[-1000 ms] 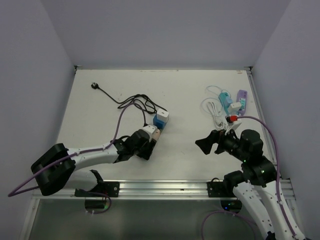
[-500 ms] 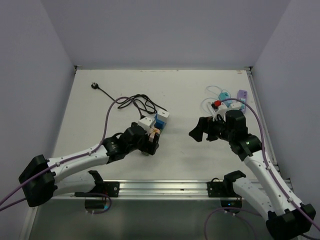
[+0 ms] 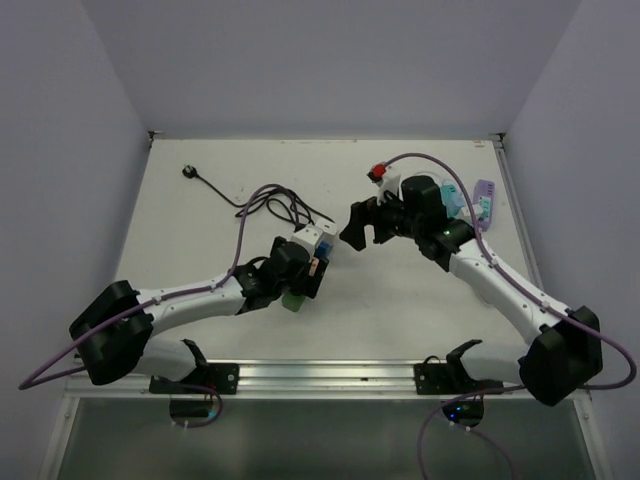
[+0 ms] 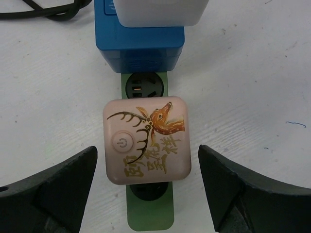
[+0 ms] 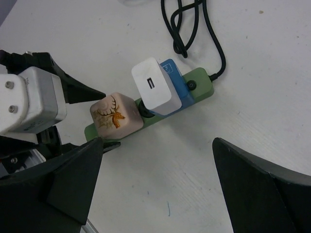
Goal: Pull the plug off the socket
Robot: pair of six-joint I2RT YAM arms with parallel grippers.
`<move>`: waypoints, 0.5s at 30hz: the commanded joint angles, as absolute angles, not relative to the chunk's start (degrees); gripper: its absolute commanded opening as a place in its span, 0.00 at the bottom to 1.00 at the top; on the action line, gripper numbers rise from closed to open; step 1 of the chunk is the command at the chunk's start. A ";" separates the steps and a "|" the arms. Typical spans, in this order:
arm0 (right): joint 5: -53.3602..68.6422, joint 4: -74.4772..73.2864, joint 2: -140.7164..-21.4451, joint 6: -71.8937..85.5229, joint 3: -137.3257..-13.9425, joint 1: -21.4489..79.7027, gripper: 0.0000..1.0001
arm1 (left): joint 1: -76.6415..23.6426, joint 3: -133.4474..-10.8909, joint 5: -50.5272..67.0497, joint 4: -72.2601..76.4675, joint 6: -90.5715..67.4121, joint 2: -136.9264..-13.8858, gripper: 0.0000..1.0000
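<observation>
Your plug (image 4: 147, 140) is a rounded, pale pink cube. Its top face carries a brown and orange deer, brown characters under the deer, and a round power symbol. It is seated on the narrow green socket strip (image 4: 150, 213), squarely between the left fingers (image 4: 53, 189). Those fingers stand apart and touch nothing, with a band of bare white surface (image 4: 252, 73) showing between each pad and the cube. Just beyond the fingertips, past one uncovered outlet, a blue adapter (image 4: 140, 48) sits on the same strip with a white charger (image 4: 160, 12) on top of it.

The left wrist view gives you the print and the side gaps, but it cuts off the far end of the strip. The right wrist view shows you the whole strip lying diagonally below the right fingers (image 5: 58, 184), which are spread wide and hold nothing. There the cube sits at the end nearest the left arm's wrist. A black cable (image 5: 184, 29) leaves the other end and loops away ahead of the fingertips. From the top view you can see the two pairs of fingers near each other but apart. The cube is hard to make out there, under the left wrist.
</observation>
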State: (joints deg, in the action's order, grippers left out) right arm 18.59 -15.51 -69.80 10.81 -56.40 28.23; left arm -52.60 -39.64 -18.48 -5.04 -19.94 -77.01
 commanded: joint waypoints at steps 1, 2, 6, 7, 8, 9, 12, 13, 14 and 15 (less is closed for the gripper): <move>15.82 -11.17 -75.30 6.77 -60.38 30.14 0.99 | -51.16 -40.44 -21.36 1.49 -19.50 -77.17 0.88; 15.91 -10.90 -76.28 6.42 -60.90 30.49 0.99 | -50.63 -39.91 -20.84 2.80 -19.60 -76.99 0.86; 16.61 -6.96 -80.41 5.54 -60.91 30.76 0.99 | -49.04 -36.49 -15.83 7.55 -18.99 -75.76 0.84; 16.87 -6.77 -81.81 5.36 -61.08 30.85 0.99 | -49.04 -36.04 -15.12 8.43 -18.81 -75.76 0.83; 17.14 -6.42 -82.61 5.19 -61.61 31.02 0.98 | -49.04 -35.69 -14.16 9.92 -18.63 -76.11 0.82; 17.31 -5.63 -83.23 4.84 -61.79 31.29 0.98 | -48.96 -35.34 -13.98 10.28 -18.46 -76.46 0.82; 17.40 -4.75 -86.13 4.14 -63.01 32.25 0.95 | -48.96 -34.98 -13.71 10.90 -17.76 -77.87 0.78; 17.58 -4.49 -86.92 3.87 -63.37 32.52 0.95 | -48.96 -34.72 -13.71 11.42 -17.58 -78.05 0.76; 17.58 -4.13 -88.14 3.69 -63.72 32.78 0.94 | -48.96 -34.63 -13.80 11.60 -17.40 -78.48 0.71; 17.67 -3.35 -88.85 3.34 -63.89 32.96 0.93 | -48.96 -34.54 -13.89 11.78 -17.32 -78.57 0.68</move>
